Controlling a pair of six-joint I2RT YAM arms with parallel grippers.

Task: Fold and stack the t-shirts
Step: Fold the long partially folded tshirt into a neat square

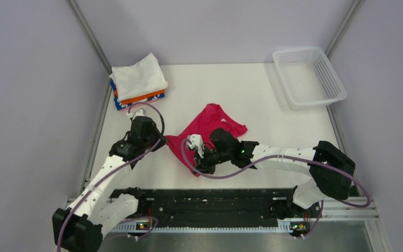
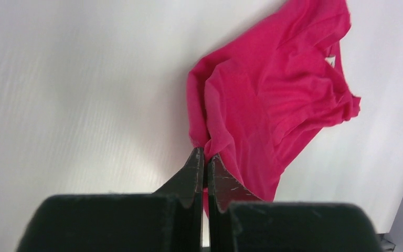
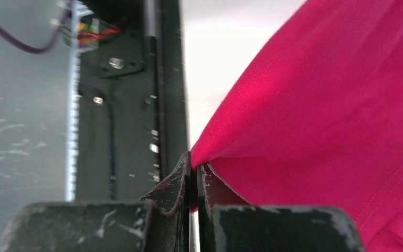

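Two claws clamped tight: left claw (image 2: pixel 204 157), right claw (image 3: pixel 193 164), each pinching crimson t-shirt (image 2: pixel 273 100) edge.

white arm links (image 1: pixel 105 170), black joints (image 1: pixel 333 168), purple cables (image 3: pixel 23 50), scuffed black right hand

Far left corner of the flat white worktop (image 1: pixel 252 94): stack of folded white, orange and blue-patterned cloth t-shirts (image 1: pixel 138 81), one on another. Far right corner: rectangular white plastic mesh basket (image 1: pixel 309 76), well apart from the stack. Between the two and nearer, mid-worktop: crumpled crimson-pink cloth t-shirt (image 1: pixel 210 126). At its left edge, left jaws pinching the cloth; at its near edge, just to the right, right jaws likewise. Nearest of all, along the worktop's near edge: long black metal base rail (image 1: pixel 204 202).
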